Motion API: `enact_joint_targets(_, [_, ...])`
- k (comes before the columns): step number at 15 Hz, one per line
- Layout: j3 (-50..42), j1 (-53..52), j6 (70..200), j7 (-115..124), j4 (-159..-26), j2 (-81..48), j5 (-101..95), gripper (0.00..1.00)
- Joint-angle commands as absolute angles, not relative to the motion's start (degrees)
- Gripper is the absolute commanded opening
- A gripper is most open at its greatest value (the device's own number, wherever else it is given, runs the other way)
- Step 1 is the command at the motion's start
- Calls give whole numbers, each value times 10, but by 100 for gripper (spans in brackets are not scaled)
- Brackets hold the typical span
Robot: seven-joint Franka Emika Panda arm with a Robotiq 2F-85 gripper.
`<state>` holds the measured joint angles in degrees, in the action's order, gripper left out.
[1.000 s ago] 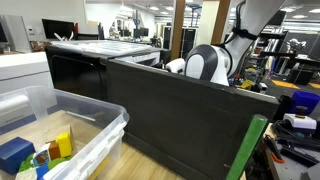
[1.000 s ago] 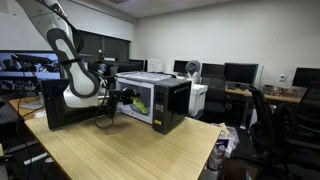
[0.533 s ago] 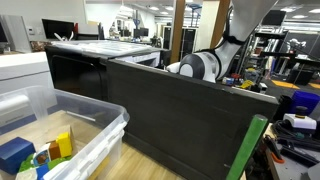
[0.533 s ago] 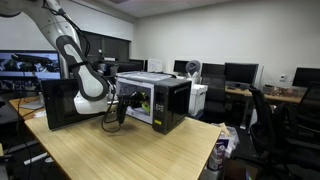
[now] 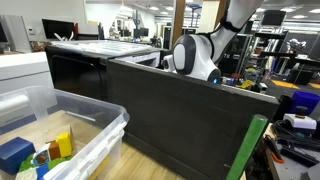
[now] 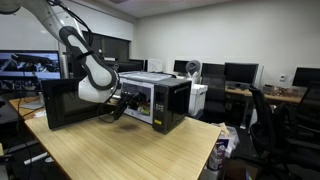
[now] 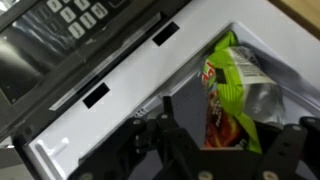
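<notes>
Chip bag (image 7: 236,95) looks light, crinkly, slippery and crushable; pinch the crimped edge gently. Tool (image 7: 232,140) stands wide around it.

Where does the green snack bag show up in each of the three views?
Wrist view: green snack bag right of centre, between the jaws, at the microwave.
An exterior view: too small to tell; look by the gripper.
An exterior view: not in it; the dark open door blocks it.
Shared landmark: the microwave.
</notes>
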<state>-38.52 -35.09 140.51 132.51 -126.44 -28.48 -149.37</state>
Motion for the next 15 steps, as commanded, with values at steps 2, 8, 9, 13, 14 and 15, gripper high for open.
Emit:
enact_joint_targets(2, [-236, -180, 1548, 1239, -1267, -163, -1482, 85])
enact_joint_targets(8, [-187, -57, 1754, 1151, -1250, -127, -1392, 100])
enact_joint_targets(9, [-296, -153, 1810, 1177, -1237, -148, -1388, 100])
enact_joint_targets(13, [-416, -210, 1944, 1140, -1233, -190, -1299, 100])
enact_joint_targets(14, [-449, -234, 1968, 1165, -1228, -204, -1307, 100])
enact_joint_targets(15, [-479, -259, 1990, 1188, -1221, -218, -1316, 100])
